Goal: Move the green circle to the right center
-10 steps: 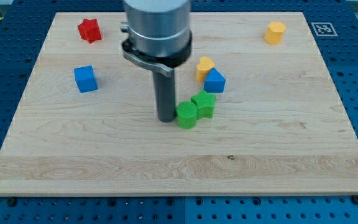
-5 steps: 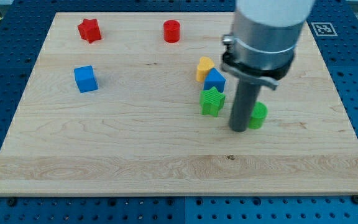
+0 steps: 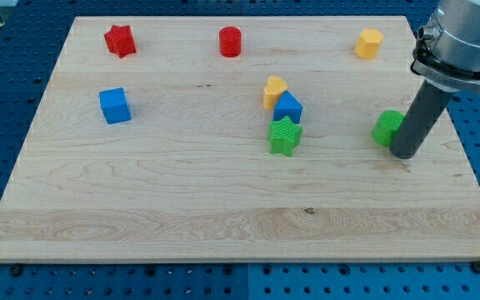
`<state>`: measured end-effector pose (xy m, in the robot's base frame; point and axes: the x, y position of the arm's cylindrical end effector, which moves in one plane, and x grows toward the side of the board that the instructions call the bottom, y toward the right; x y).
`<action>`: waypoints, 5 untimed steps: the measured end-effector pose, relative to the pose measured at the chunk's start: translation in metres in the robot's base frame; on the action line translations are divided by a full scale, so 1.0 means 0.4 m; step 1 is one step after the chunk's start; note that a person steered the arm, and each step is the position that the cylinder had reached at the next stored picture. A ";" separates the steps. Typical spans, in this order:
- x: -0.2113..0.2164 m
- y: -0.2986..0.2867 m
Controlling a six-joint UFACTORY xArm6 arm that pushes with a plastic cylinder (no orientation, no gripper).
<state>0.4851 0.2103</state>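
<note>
The green circle (image 3: 387, 127) lies near the board's right edge, about mid-height. My tip (image 3: 405, 154) stands just to its right and slightly below, touching or nearly touching it. The rod hides the circle's right side. The arm's grey body fills the view's top right corner.
A green star (image 3: 285, 136) sits near the middle, with a blue block (image 3: 288, 107) and a yellow heart (image 3: 274, 91) above it. A blue cube (image 3: 115, 106) is at the left. A red star (image 3: 119, 39), a red cylinder (image 3: 230, 41) and a yellow hexagon (image 3: 369, 42) line the top.
My tip has swept from the board's middle to the right, pushing the green circle away from the green star to near the right edge. The tip now stands on the circle's right side.
</note>
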 end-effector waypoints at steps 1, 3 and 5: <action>0.020 -0.034; -0.038 -0.104; -0.052 0.036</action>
<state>0.4642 0.2246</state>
